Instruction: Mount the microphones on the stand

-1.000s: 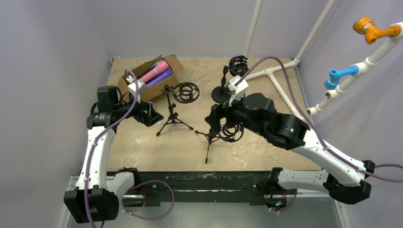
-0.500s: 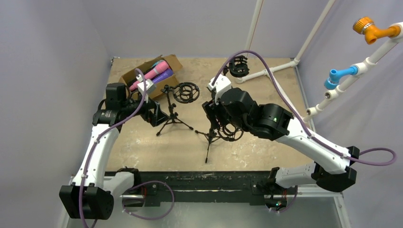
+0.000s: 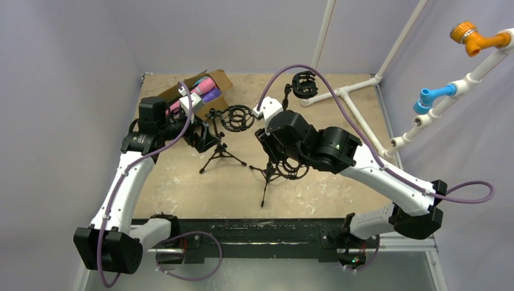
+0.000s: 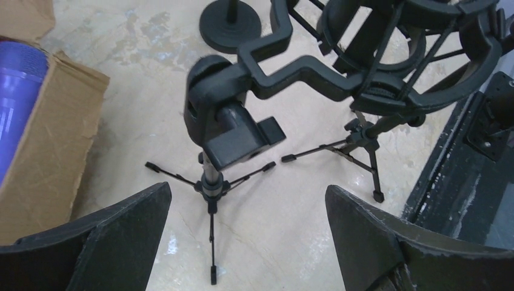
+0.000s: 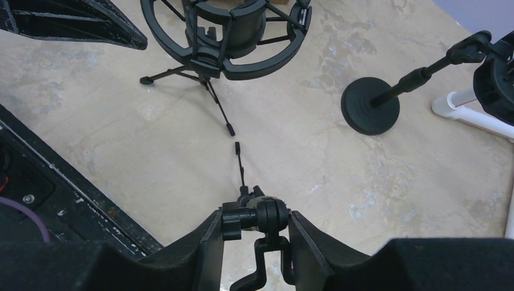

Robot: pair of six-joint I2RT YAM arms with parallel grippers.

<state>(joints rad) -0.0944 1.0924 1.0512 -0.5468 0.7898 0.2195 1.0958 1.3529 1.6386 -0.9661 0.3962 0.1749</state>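
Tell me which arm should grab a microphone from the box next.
Left. The left gripper is open beside the box of microphones; the right gripper is clamped on a tripod stand's joint, farther away.

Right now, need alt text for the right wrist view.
The right gripper pinches a black tripod stand at its swivel joint, seen from above the tan table. Beyond it are a second tripod stand carrying a shock mount and, to the right, a round-base stand. No microphone is in view.
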